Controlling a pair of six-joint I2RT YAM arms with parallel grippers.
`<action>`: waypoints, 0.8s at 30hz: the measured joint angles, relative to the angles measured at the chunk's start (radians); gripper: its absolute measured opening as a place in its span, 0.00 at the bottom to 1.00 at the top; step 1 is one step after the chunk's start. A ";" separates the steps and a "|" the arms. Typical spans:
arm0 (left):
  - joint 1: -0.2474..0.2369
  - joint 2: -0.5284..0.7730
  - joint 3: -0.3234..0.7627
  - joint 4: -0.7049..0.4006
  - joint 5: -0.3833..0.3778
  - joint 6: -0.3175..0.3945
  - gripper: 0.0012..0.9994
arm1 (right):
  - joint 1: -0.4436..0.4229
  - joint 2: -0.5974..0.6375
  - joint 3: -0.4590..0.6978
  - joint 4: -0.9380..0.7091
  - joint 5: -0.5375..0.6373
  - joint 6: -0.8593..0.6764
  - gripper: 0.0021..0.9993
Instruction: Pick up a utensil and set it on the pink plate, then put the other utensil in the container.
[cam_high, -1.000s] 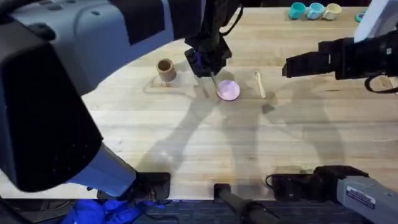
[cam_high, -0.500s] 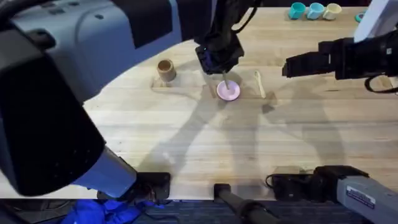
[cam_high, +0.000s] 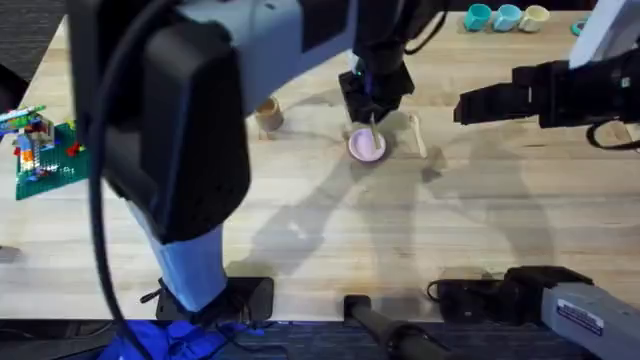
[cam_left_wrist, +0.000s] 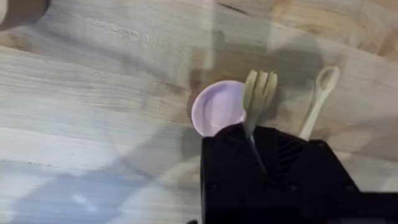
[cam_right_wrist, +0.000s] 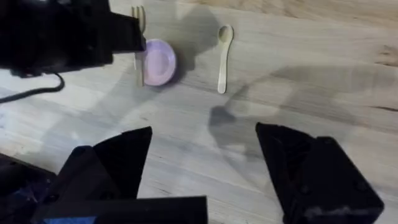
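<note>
One of two steps active: fork placement | left gripper (cam_left_wrist: 252, 134) pinching fork (cam_left_wrist: 257, 96) above pink plate (cam_left_wrist: 217, 107) | right gripper (cam_right_wrist: 202, 165) spread, idle | next: lower, release; then move spoon (cam_right_wrist: 224, 56) to container (cam_high: 266, 114).

Count across the tabletop (cam_high: 330, 240):

- Forks: one, pale cream (cam_left_wrist: 258, 96), short tines.
- Spoons: one, pale cream (cam_high: 417, 133), round bowl end.
- Pink plates: one (cam_high: 366, 147), small and round.
- Tan-brown cups: one (cam_high: 266, 113), cylindrical.
- Small cups in a row at the far edge: three, two teal (cam_high: 478, 16) (cam_high: 508, 16) and one pale yellow (cam_high: 535, 16). A further teal sliver (cam_high: 578, 27) showed beside them at the right arm's edge; possibly a fourth item, too cut off to say.
- Toy brick builds: one multicoloured cluster (cam_high: 40, 150) at the left edge, on a green base.
- Robot arms: two, each with one pincer: left (cam_high: 372, 100), right (cam_right_wrist: 202, 162).
</note>
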 joint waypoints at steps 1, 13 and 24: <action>-0.007 0.009 0.004 -0.002 -0.002 0.000 0.04 | 0.000 0.000 0.000 0.000 0.000 0.000 0.99; -0.031 0.078 0.007 -0.016 -0.005 0.000 0.04 | 0.000 0.000 0.000 0.000 0.000 0.000 0.99; -0.031 0.081 0.008 -0.016 -0.005 0.000 0.04 | 0.000 0.000 0.000 0.000 0.000 0.000 0.99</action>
